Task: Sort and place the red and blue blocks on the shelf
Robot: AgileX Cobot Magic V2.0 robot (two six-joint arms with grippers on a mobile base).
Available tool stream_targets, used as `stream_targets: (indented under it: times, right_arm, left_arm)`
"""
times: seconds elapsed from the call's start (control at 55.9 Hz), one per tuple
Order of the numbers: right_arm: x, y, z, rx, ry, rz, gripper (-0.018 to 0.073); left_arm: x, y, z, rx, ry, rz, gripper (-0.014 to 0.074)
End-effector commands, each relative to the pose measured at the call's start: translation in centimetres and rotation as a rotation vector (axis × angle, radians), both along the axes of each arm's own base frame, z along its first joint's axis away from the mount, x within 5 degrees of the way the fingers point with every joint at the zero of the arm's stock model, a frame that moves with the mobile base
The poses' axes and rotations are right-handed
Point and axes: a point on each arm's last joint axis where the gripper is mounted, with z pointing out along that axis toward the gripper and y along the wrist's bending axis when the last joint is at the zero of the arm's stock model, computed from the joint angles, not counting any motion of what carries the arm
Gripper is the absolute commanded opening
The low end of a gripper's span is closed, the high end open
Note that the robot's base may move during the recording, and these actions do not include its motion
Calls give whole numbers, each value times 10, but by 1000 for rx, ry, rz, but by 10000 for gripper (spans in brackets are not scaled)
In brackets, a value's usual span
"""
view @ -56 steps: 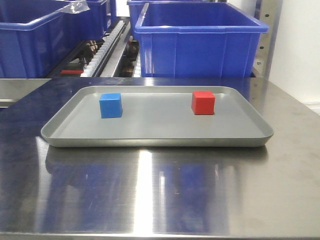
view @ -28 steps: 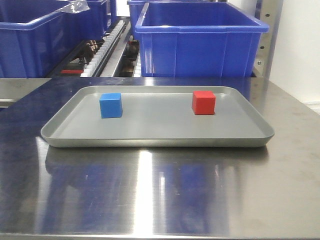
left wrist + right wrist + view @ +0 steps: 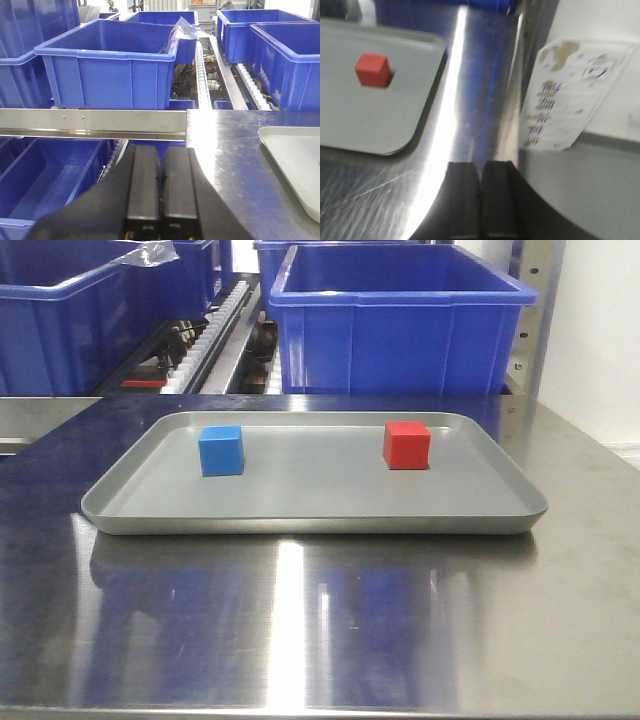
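Nothing in the front view has visibly changed over the last second. The blue block (image 3: 221, 450) sits on the left part of a shallow grey tray (image 3: 300, 516) and the red block (image 3: 406, 445) on the right part, in the same spots as before. They are well apart, both flat on a face. The tray rests on a shiny steel bench (image 3: 300, 640). No arm shows in the front view.

The task therefore looks barely begun. Both blocks are yet to be picked up, and neither is on the shelf (image 3: 90, 123) behind the bench, where large blue tubs (image 3: 400, 330) stand beside white roller tracks (image 3: 215, 330).

In its wrist view, the left gripper (image 3: 160, 192) has its black fingers pressed together with nothing between them. It hangs near the bench's left edge, and only a corner of the tray is visible at the right. The right gripper (image 3: 480, 200) is likewise pressed together and empty, over bare bench. The red block lies up and to its left, well apart.

No brand, label or writing appears on the blocks, tray or tubs. A white printed sheet (image 3: 565, 95) on the wall beside the bench carries dark and tan marks, too blurred to read.
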Motion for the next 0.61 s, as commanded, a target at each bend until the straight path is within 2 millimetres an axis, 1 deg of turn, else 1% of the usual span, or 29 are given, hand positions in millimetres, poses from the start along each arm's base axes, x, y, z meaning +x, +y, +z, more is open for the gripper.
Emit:
stream_targets:
  times: [0.0, 0.161, 0.233, 0.268, 0.322, 0.412, 0.447, 0.465, 0.519, 0.537, 0.59]
  right_arm:
    - [25, 12, 14, 7, 3, 36, 57]
    - [65, 39, 14, 29, 144, 63, 59]
    - [82, 50, 14, 55, 205, 40, 81]
    - [90, 55, 15, 65, 228, 29, 115]
    - [104, 65, 17, 77, 252, 19, 216]
    - [123, 82, 20, 81, 257, 36, 452]
    - [131, 89, 24, 81, 252, 49, 522]
    - [135, 93, 23, 77, 259, 53, 554]
    - [146, 101, 28, 80, 251, 61, 605]
    - [150, 103, 26, 76, 261, 61, 616]
    - [160, 109, 30, 70, 272, 58, 618]
  left_arm:
    - [-1, 0, 0, -12, -83, 4, 80]
    - [-1, 0, 0, -12, -83, 4, 80]
    - [-1, 0, 0, -12, -83, 4, 80]
    - [-1, 0, 0, -12, -83, 4, 80]
    - [-1, 0, 0, -12, -83, 4, 80]
    - [-1, 0, 0, -12, -83, 4, 80]
    - [-1, 0, 0, -12, -83, 4, 80]
    - [-1, 0, 0, -12, -83, 4, 80]
    - [-1, 0, 0, -12, -83, 4, 80]
    - [-1, 0, 0, -12, -83, 4, 80]
    - [-1, 0, 0, -12, -83, 4, 80]
